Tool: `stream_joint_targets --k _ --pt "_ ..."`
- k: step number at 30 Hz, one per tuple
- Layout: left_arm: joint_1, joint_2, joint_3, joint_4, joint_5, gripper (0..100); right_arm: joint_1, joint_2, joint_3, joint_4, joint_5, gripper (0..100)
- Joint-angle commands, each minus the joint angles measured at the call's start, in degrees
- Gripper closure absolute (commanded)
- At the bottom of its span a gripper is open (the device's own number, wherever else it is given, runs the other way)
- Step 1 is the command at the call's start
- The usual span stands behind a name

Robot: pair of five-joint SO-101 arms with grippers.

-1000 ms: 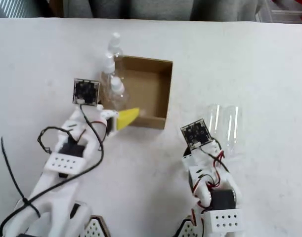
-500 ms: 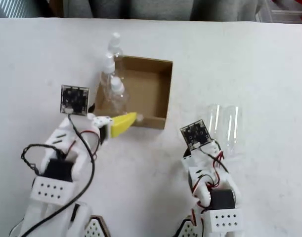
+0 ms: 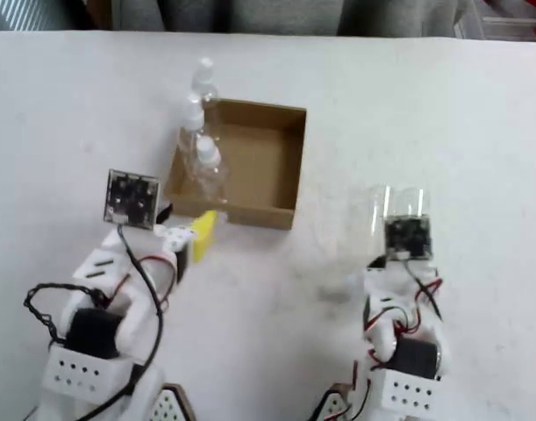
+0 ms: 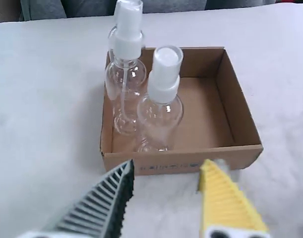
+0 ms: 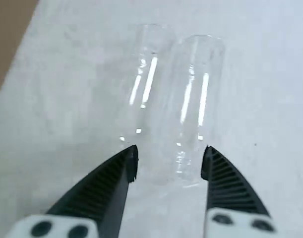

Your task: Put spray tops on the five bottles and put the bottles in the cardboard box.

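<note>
The cardboard box stands open at mid-table. Three clear bottles with white spray tops stand upright along its left wall; in the left wrist view two of these bottles show inside the box. My left gripper is open and empty, just in front of the box's near wall, and its yellow finger points at that wall. Two clear bottles without tops lie side by side on the table right of the box. My right gripper is open at their near ends, touching neither.
The white table has free room around the box and the lying bottles. The right arm stands directly in front of those bottles. Both arm bases are at the table's front edge.
The left arm drew back from the box toward the front edge, empty. The right arm swung to the right and now faces the two lying bottles.
</note>
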Motion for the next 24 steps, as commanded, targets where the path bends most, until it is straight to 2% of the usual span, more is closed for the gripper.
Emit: stream_joint_targets --k 1,5,8,13,19,24 --pt "3.91 -1.10 -6.24 2.11 -0.35 95 7.16 -0.40 -2.73 -0.66 -1.05 80.9" --pt "10.15 -0.31 -9.23 3.69 -0.35 94 15.08 -0.22 -2.46 -0.66 -1.14 81.0" --pt "14.90 4.79 -11.52 3.60 -0.09 94 19.12 -0.40 -1.85 -1.27 -3.34 86.1" --pt "18.95 19.03 -16.62 3.78 -0.09 94 19.47 -0.40 -1.05 -3.91 -3.78 93.2" --pt "16.75 22.81 -16.79 6.51 -0.62 94 19.30 -0.04 -1.05 -3.91 -3.78 93.2" --pt "6.02 22.81 -16.35 9.76 -7.47 94 17.10 0.04 -1.32 -3.91 -3.69 93.2"
